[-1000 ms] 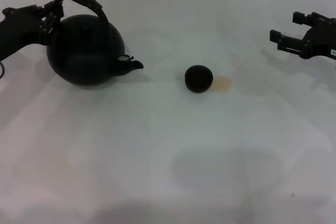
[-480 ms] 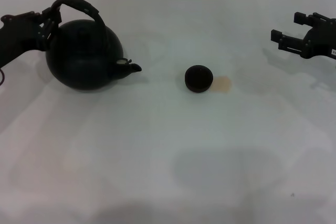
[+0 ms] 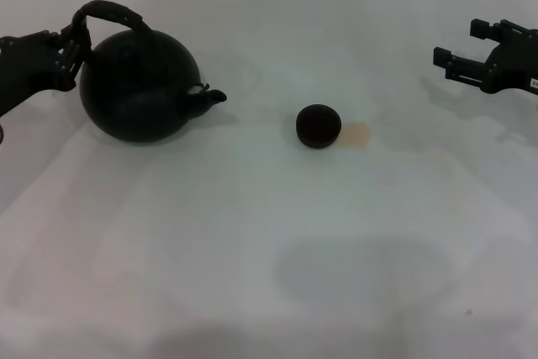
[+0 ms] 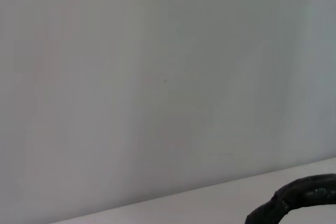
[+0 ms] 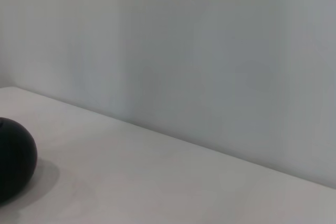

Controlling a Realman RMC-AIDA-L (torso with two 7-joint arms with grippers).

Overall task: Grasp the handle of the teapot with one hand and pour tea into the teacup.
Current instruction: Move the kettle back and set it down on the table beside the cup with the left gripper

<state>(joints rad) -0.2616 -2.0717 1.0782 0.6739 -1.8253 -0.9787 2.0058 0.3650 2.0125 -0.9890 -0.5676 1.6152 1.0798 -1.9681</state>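
Left gripper [image 3: 74, 46] closed on handle [image 3: 108, 14] at its left end. Pot [image 3: 139, 86] sits on table [image 3: 269, 241], spout toward cup [image 3: 319, 125], well apart rightward. Right gripper [image 3: 466, 55] open, parked far right.

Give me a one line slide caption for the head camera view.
Left gripper holds the teapot by its handle, spout facing the teacup; right gripper waits open at the side.

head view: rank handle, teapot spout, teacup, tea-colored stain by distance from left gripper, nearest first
1. handle: at the left gripper, far left.
2. spout: the teapot's right side.
3. teacup: center of the table.
4. stain: just right of the teacup.
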